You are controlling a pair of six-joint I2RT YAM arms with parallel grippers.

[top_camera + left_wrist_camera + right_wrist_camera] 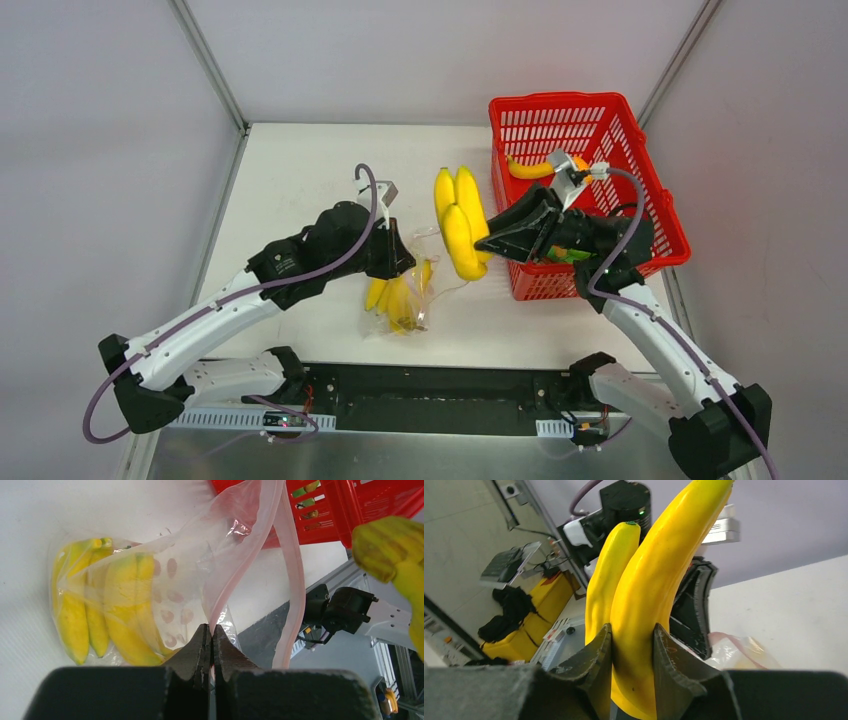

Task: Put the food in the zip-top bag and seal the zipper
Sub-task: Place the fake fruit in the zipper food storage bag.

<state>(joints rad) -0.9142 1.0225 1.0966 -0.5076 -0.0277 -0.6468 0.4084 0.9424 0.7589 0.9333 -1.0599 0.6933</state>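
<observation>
The clear zip-top bag (405, 300) with pale pink dots lies near the table's front, with yellow bananas (120, 610) inside it. My left gripper (211, 632) is shut on the pink-red zipper (295, 580) edge and holds the bag mouth (240, 540) up and open; in the top view this gripper (398, 262) is just left of the bag. My right gripper (631, 640) is shut on a bunch of yellow bananas (460, 220) and holds it in the air, right of the bag and left of the basket. The bunch also shows in the right wrist view (649, 605).
A red lattice basket (640, 170) stands at the back right with a banana (528, 168), an orange piece and green pieces (568, 256) inside. The table's front edge and a black rail (440, 395) lie just below the bag. Metal frame posts stand at the back corners.
</observation>
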